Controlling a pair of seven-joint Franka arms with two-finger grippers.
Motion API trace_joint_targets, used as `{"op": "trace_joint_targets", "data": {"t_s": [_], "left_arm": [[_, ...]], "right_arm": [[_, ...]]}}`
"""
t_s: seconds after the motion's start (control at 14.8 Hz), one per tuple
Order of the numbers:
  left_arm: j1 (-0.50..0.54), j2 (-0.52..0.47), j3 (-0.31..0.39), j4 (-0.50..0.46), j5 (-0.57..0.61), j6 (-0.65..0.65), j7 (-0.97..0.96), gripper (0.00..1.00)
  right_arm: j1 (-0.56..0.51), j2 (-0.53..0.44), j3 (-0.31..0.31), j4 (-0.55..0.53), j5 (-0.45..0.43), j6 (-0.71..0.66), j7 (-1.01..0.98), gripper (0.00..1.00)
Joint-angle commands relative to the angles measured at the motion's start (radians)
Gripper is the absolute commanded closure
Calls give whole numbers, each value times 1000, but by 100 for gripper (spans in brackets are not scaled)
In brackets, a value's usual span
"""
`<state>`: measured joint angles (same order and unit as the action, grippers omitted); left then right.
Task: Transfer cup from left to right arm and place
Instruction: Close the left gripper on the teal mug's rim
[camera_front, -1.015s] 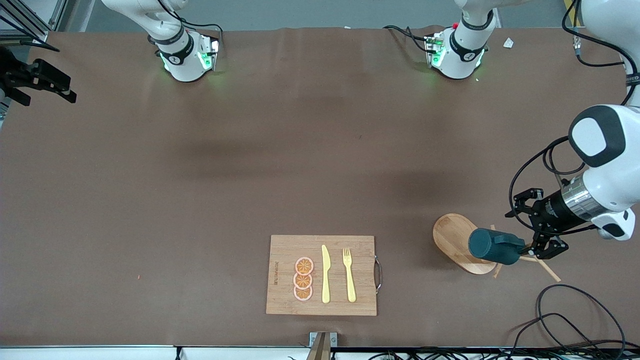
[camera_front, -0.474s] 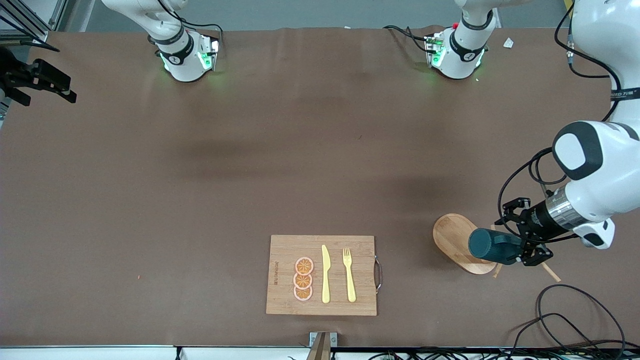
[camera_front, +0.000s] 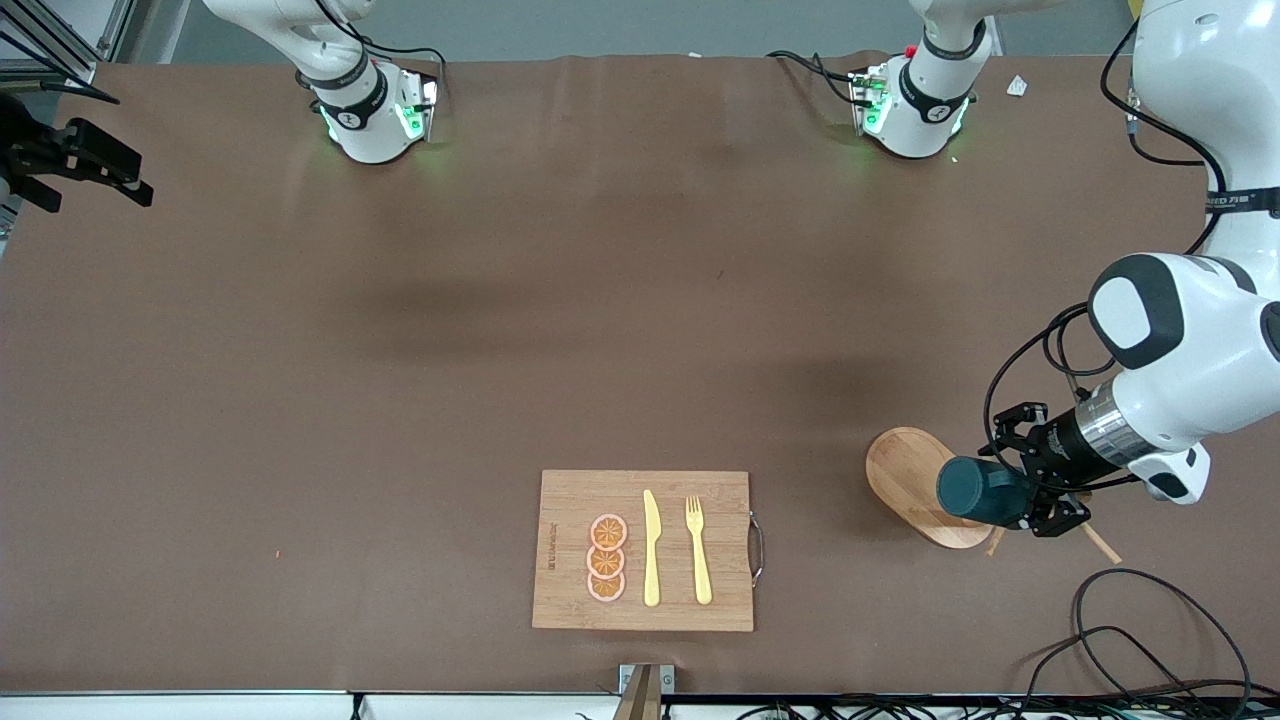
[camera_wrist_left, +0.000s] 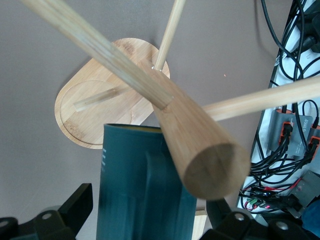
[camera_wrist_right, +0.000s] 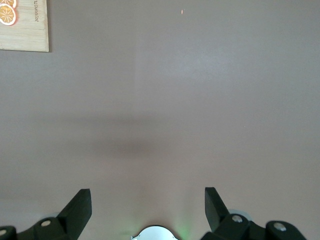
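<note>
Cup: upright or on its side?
On its side: the cup hangs from a mug-tree peg, left gripper open around it.

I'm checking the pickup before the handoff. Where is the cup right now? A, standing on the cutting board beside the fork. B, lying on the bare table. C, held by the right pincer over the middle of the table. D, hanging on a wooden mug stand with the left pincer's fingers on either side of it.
D: the cup hangs on a peg of the mug stand, between the open fingers of the left pincer.
</note>
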<state>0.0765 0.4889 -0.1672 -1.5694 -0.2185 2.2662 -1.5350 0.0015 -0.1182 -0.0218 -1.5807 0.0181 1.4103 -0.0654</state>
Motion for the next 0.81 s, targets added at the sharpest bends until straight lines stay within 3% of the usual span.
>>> {"op": "trace_joint_targets", "data": {"t_s": [0.0,0.2,0.34,0.41,0.74], "left_arm": [[-3,22,0,12,2,16,4,0],[-3,27,0,12,2,16,6,6],[-3,28,-1,14,2,16,12,33],[-3,28,-1,14,2,16,15,39],[-1,24,-21,52,-2,-8,7,41]], "right_arm": [[6,11,-1,11,-3,-1,-2,0],[6,14,-1,11,-3,4,-2,0],[6,28,-1,11,-4,4,-2,0],[6,29,-1,13,-4,4,-4,0],[5,38,-1,24,-10,4,-4,0]]}}
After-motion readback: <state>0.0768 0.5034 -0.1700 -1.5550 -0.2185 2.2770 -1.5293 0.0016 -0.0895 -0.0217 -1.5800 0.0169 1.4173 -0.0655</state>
